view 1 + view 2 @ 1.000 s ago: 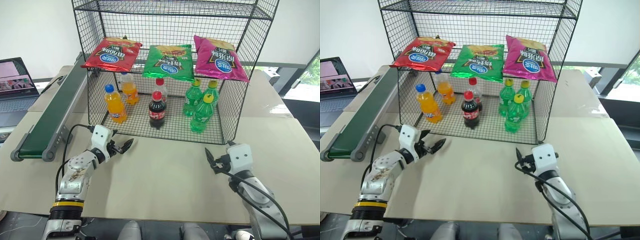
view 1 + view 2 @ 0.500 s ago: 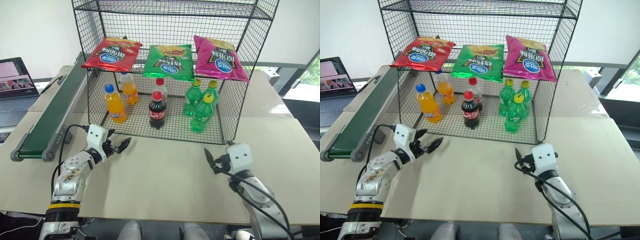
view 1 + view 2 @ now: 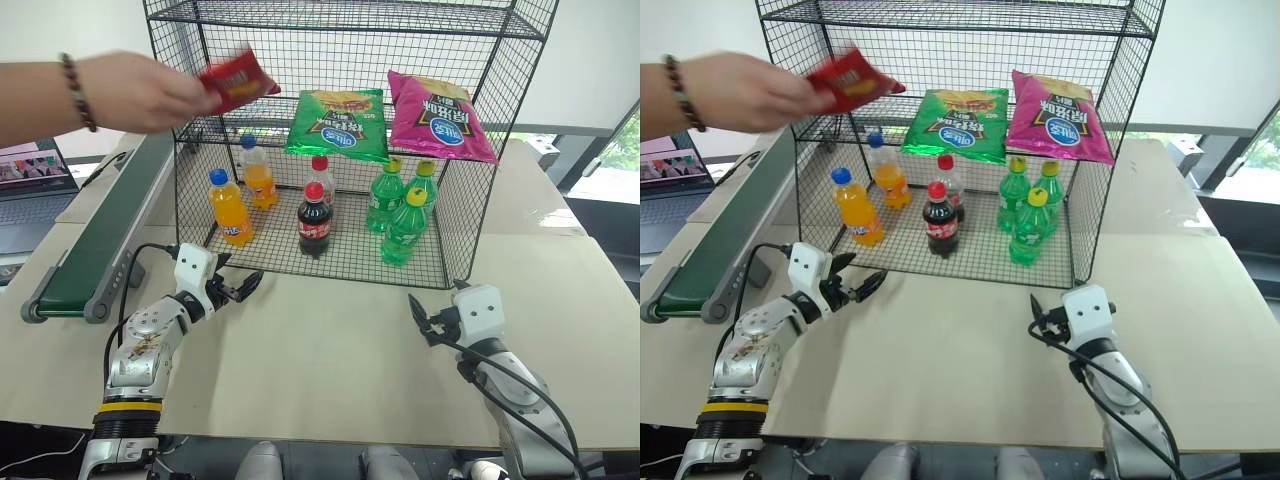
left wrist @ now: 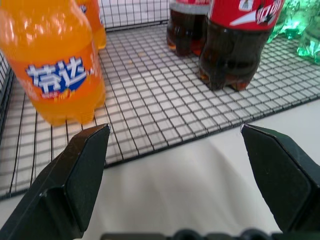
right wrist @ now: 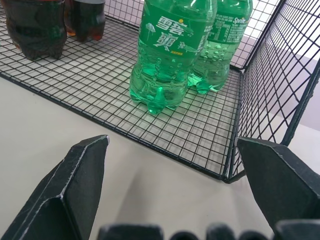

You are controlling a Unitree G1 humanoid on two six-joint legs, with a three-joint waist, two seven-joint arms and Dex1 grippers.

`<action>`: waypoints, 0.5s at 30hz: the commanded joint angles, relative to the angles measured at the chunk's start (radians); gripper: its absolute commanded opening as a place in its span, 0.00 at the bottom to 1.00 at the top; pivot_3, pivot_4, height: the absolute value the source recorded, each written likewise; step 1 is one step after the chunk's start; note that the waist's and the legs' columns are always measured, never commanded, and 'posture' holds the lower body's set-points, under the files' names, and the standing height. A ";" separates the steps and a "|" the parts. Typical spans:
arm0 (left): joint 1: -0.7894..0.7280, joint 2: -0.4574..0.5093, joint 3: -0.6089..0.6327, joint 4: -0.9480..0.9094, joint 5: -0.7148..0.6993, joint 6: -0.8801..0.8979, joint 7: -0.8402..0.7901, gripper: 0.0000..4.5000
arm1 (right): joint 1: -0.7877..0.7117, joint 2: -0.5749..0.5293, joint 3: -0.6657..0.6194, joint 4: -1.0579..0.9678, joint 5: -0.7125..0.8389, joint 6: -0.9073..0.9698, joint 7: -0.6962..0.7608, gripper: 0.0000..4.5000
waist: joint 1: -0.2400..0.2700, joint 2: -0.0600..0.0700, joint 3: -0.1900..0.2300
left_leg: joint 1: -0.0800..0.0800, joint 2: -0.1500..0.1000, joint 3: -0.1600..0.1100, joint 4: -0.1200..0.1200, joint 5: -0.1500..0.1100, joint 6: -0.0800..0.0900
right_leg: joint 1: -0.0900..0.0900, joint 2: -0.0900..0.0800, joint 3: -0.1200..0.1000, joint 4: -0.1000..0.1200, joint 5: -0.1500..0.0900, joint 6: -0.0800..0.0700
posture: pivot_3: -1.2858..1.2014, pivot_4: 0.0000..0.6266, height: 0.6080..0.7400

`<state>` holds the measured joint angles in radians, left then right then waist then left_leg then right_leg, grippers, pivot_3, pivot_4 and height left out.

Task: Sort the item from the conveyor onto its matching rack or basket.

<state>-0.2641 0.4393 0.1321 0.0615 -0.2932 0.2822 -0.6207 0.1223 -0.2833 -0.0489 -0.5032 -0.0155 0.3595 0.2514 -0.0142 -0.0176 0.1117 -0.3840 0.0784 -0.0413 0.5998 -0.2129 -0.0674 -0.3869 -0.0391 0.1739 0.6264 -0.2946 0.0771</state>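
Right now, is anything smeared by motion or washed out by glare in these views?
Head views: the person's hand and the red bag it holds are motion-blurred, while the rack and bottles stay crisp; the table shows a pale sheen at far right. Left wrist view: the orange bottle is sharp, the near fingers soft. Right wrist view: the green bottle is clear.

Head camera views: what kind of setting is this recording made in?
Probably a lab mock-up of shop restocking: a wire rack stocked with soda bottles and chip bags, a small conveyor on a table, and a laptop alongside.
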 commanded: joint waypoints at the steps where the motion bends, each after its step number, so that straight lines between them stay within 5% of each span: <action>1: -0.013 0.005 0.003 -0.013 -0.001 -0.023 -0.004 0.99 | -0.010 0.002 -0.005 -0.040 0.003 -0.007 -0.010 1.00 | -0.001 0.000 0.000 | 0.000 0.000 0.000 0.000 0.000 0.000 | 0.000 0.000 0.000 0.000 0.000 0.000 | 0.52 0.24 1.00; 15: 0.011 0.016 0.024 -0.040 -0.008 -0.020 0.005 0.99 | -0.037 0.000 0.008 -0.009 0.003 -0.016 -0.007 1.00 | 0.000 0.000 0.000 | 0.000 0.000 0.000 0.000 0.000 0.000 | 0.000 0.000 0.000 0.000 0.000 0.000 | 0.52 0.24 1.00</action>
<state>-0.2565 0.4447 0.1352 0.0592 -0.2927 0.2811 -0.6175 0.0934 -0.2829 -0.0428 -0.4980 -0.0157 0.3593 0.2454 -0.0140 -0.0176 0.1117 -0.3840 0.0784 -0.0413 0.5999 -0.2129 -0.0674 -0.3869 -0.0391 0.1739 0.6264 -0.2946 0.0771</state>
